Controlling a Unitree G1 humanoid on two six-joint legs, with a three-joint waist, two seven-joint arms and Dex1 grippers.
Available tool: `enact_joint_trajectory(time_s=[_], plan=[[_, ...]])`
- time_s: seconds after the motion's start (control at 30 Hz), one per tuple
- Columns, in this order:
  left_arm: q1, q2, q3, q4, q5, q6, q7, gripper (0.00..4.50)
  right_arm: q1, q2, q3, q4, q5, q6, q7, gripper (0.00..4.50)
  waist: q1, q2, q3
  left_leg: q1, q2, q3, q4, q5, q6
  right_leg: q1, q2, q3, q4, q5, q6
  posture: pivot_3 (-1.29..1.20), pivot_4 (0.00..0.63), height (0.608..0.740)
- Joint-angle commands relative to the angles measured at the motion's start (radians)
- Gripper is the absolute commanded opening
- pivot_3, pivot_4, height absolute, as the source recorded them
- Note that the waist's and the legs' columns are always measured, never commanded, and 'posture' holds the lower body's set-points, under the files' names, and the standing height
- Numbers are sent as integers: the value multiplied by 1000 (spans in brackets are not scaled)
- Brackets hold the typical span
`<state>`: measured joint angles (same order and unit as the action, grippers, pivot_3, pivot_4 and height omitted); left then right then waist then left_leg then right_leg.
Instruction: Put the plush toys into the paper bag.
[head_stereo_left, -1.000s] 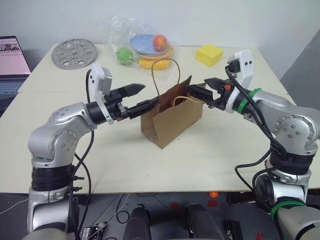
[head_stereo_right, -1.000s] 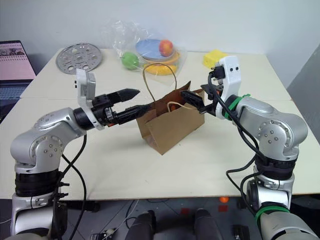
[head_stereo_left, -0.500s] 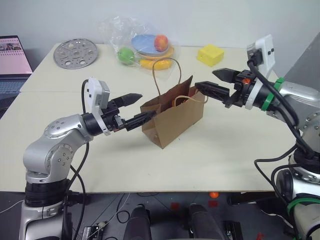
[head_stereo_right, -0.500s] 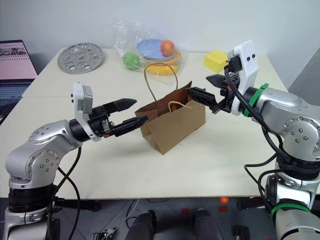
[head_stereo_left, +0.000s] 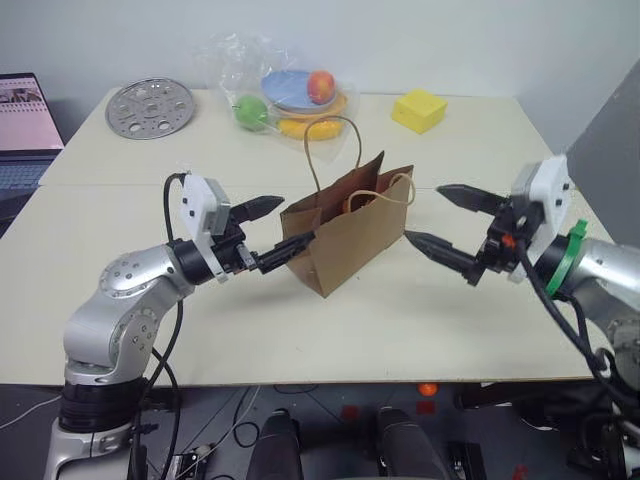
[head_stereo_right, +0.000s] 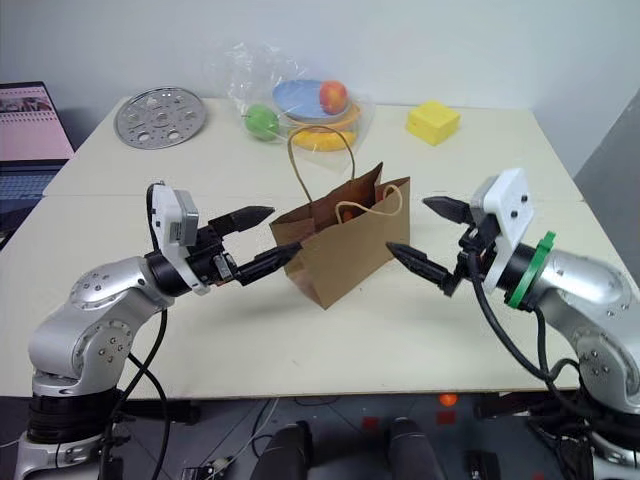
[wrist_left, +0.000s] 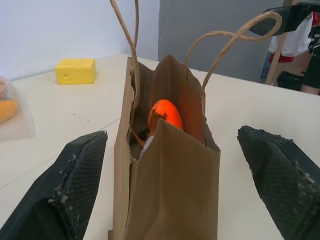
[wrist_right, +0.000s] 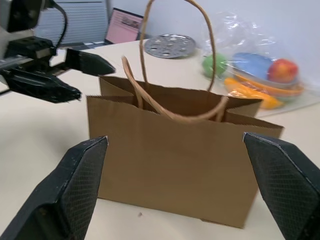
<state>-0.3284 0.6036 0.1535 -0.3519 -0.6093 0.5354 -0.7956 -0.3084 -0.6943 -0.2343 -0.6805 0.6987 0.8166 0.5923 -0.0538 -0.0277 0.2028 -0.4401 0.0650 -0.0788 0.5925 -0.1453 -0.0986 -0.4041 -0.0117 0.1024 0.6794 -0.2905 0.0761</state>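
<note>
The brown paper bag (head_stereo_left: 345, 235) stands upright and open in the middle of the table, its cord handles up. In the left wrist view an orange plush toy (wrist_left: 166, 114) lies inside the bag (wrist_left: 170, 190), with a bit of white beside it. My left gripper (head_stereo_left: 298, 219) is open at the bag's left end, its fingers level and spread to either side of that end without gripping it. My right gripper (head_stereo_left: 422, 213) is open just right of the bag and apart from it, with nothing between its fingers (wrist_right: 82, 180).
A clear plastic bag of fruit and plates (head_stereo_left: 290, 90) sits at the back. A yellow cube (head_stereo_left: 419, 110) is at the back right, a metal disc (head_stereo_left: 149, 107) at the back left. A laptop (head_stereo_left: 25, 120) stands at the far left. Bare tabletop lies in front of the bag.
Both grippers have drawn back and down from the bag's mouth. The right one swung well out to the right and toward the near edge. The bag stayed put.
</note>
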Motion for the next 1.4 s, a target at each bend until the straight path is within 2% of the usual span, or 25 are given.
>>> enact_joint_trajectory(time_s=[0.03,0.27,0.4,0.63,0.77,1.13,1.17,1.3,1.4], plan=[[-3,-12,-11,-24,12,-32,10,4473,58,-15,-46,-33,-5,-49,11,4500,0,0,0,0,0,0,0,0,0,0,0,0,0,0,-1,0,150,740],[-4,-38,-27,-8,34,-50,36,4473,128,-20,-34,-57,5,-83,18,4500,0,0,0,1,0,0,0,0,0,0,0,0,0,0,0,0,150,740],[-3,-64,-37,7,46,-64,52,4473,58,13,18,-69,35,-66,-13,4500,-2,0,0,1,0,0,0,0,0,0,0,0,0,0,0,0,150,740],[4,-94,-68,43,79,-102,50,4473,54,10,68,-58,26,-82,-2,4500,4,0,0,1,0,0,0,0,0,1,0,0,0,0,0,0,150,740],[9,-97,-76,67,89,-118,42,3583,35,4,79,-42,29,-85,4,4500,4,0,0,1,0,0,0,0,0,1,0,0,0,0,0,0,150,740],[15,-102,-75,81,94,-133,30,179,30,-14,72,-27,30,-92,8,4500,5,0,0,1,0,0,0,0,0,1,0,0,1,0,0,0,150,740],[14,-101,-75,83,95,-135,29,12,30,-15,71,-27,30,-92,8,4500,5,0,0,1,0,0,0,0,0,1,0,0,1,0,0,0,150,740],[-1,-100,-72,106,89,-139,11,12,29,-23,62,-18,26,-97,10,4500,5,0,0,1,0,0,0,0,0,1,0,0,1,0,0,0,150,740],[-49,-84,-61,156,67,-166,-66,12,3,-58,13,12,53,-89,32,4500,5,0,0,1,0,0,0,0,0,1,0,0,1,0,0,0,150,740]])
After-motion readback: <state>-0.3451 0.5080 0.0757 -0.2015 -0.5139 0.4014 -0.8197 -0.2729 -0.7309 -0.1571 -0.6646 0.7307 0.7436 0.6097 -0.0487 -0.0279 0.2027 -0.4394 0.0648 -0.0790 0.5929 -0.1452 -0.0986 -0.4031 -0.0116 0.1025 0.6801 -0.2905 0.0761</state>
